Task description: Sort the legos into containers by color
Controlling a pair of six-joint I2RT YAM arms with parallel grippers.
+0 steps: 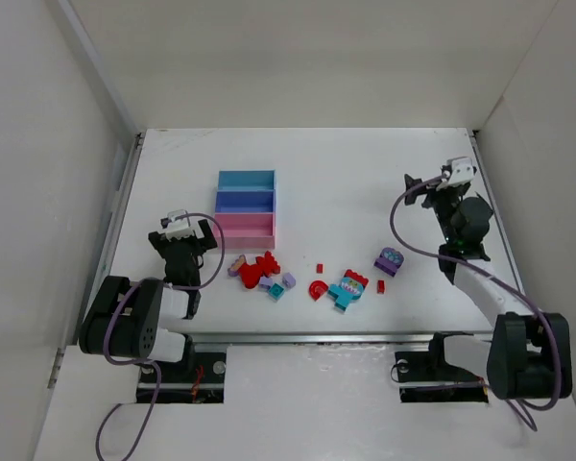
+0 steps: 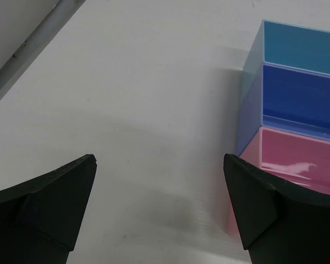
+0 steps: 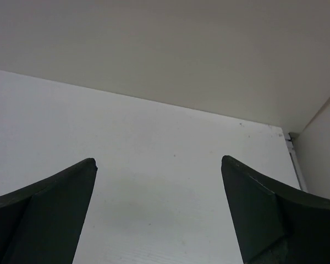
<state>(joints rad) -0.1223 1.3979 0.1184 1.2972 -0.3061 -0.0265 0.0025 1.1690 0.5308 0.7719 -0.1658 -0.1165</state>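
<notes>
Left gripper (image 1: pixel 184 235): jaws spread wide with nothing between them; it hangs just left of the containers' (image 1: pixel 273 202) near end, over bare table (image 1: pixel 365 163).
Right gripper (image 1: pixel 424 187): also wide apart and empty; well to the right of the containers, level with their far end.
Containers: three joined trays in a row, with the light blue tray (image 2: pixel 252 58) farthest from the arms, the purple-blue tray (image 2: pixel 248 107) in the middle and the pink tray (image 2: pixel 246 149) nearest.
Tray contents: no brick shows in any of them, in the overhead view or in the part the left wrist view covers.
Legos (image 1: pixel 259 271): all loose on the table, nearer the arms than the containers. A red cluster sits just in front of the pink tray, with a teal brick (image 1: pixel 276 291) and a lilac brick (image 1: pixel 289 281) beside it.
Farther right of the containers: a red arch (image 1: pixel 318 288), a teal-and-red stack (image 1: pixel 348 286), two small red bits and a purple piece (image 1: pixel 389 259).
Done: nothing, by the look of it.
Left to do: every brick has to be lifted and dropped by colour. I would guess teal goes to light blue, lilac to purple-blue and red to pink.
Nearest work: the red cluster lies closest to the left gripper.
</notes>
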